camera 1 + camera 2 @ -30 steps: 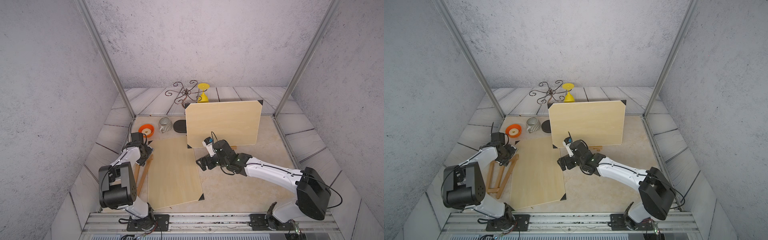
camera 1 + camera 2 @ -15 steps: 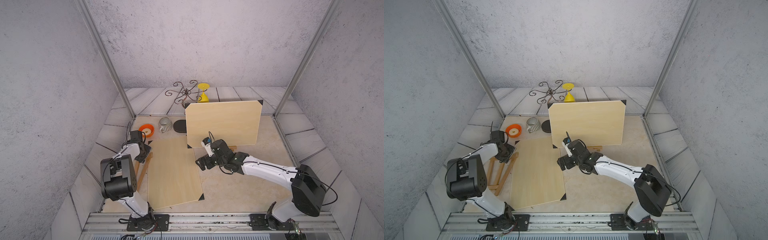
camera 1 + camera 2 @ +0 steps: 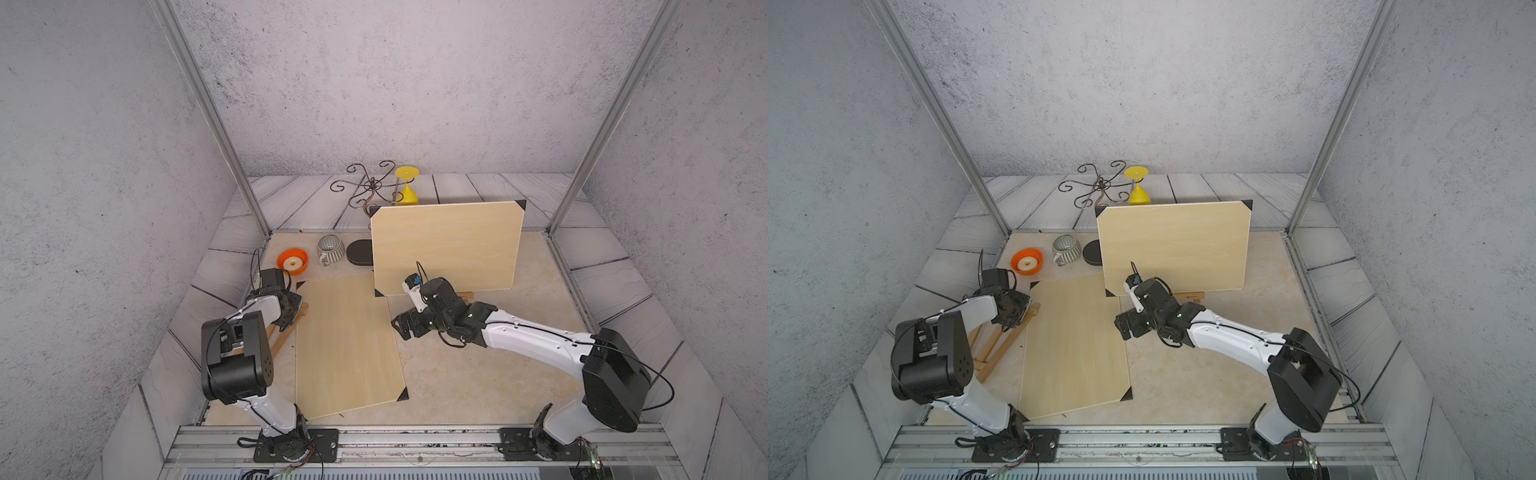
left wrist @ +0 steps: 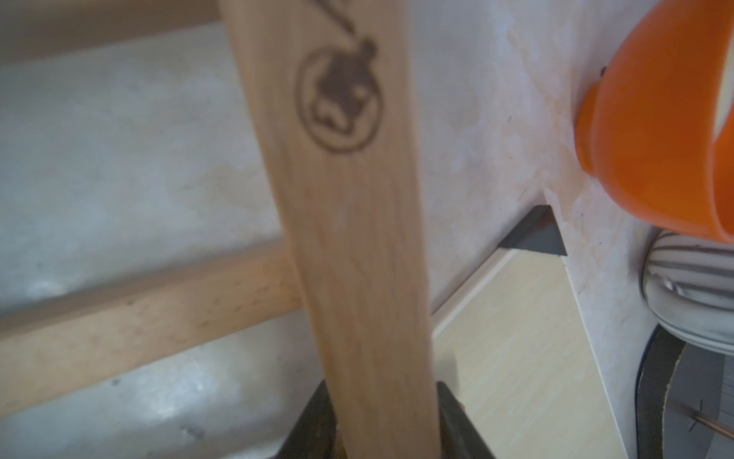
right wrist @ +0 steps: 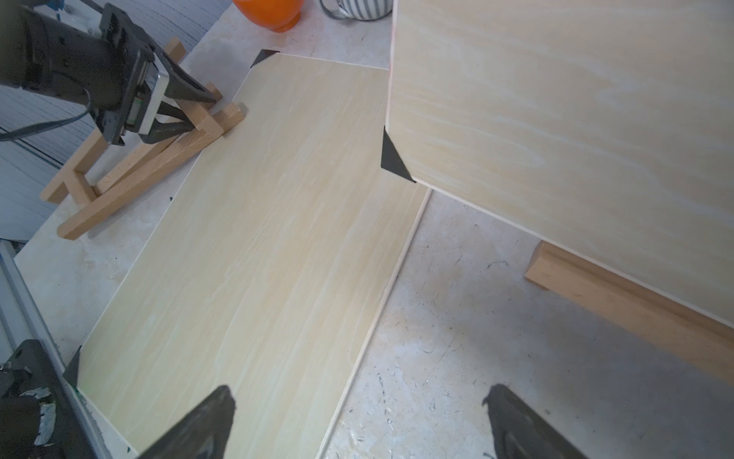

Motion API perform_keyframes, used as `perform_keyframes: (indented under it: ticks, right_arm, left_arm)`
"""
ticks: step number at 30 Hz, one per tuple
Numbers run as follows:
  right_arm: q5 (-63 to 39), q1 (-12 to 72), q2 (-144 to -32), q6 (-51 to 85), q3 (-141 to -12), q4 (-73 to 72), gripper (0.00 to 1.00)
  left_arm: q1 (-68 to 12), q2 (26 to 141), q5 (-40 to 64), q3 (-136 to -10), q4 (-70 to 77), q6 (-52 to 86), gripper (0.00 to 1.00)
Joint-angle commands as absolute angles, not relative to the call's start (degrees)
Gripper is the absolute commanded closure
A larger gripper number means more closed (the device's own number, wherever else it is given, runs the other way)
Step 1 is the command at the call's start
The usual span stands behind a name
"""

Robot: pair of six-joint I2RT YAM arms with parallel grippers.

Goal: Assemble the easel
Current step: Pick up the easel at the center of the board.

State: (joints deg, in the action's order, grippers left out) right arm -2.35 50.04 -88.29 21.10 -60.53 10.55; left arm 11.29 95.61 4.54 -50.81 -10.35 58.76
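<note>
The left gripper (image 5: 202, 113) has its fingers (image 4: 456, 421) clamped on the top slat of the folded easel (image 3: 1003, 347), which lies on the counter (image 3: 1183, 382) just beside the flat board (image 3: 1075, 345). Lifting from the apex would probably let the legs swing apart. The right gripper (image 5: 359, 397) hovers over that board's edge, fingers spread wide and empty, apparently ready to steady the frame.

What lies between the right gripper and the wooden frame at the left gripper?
A flat wooden board lies there, seen in the right wrist view and both top views.
</note>
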Motion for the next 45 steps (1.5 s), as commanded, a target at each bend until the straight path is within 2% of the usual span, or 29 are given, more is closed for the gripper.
perform_keyframes:
  ticks: [1,15,24,37,45]
  right_arm:
    - [-1.08,50.10,-86.61,22.10,-60.56,11.67,0.01]
    - [-0.63,50.03,-85.09,23.19,-59.15,10.50,0.01]
    - [-0.49,50.01,-82.86,22.85,-58.30,11.60,0.01]
    - [0.00,49.96,-74.94,23.90,-55.64,14.84,0.01]
    - [-1.63,50.01,-66.93,25.22,-54.45,21.25,0.01]
  left_arm:
    - [10.63,97.31,7.65,-46.96,-15.02,56.99,0.65]
    - [8.69,90.45,6.81,-44.22,-17.73,54.58,0.82]
    - [5.43,81.29,4.44,-43.68,-21.93,50.84,1.00]
    - [-1.08,61.34,-2.30,-45.28,-30.94,41.90,1.00]
    - [-7.72,50.02,-2.13,-48.40,-35.46,33.21,1.00]
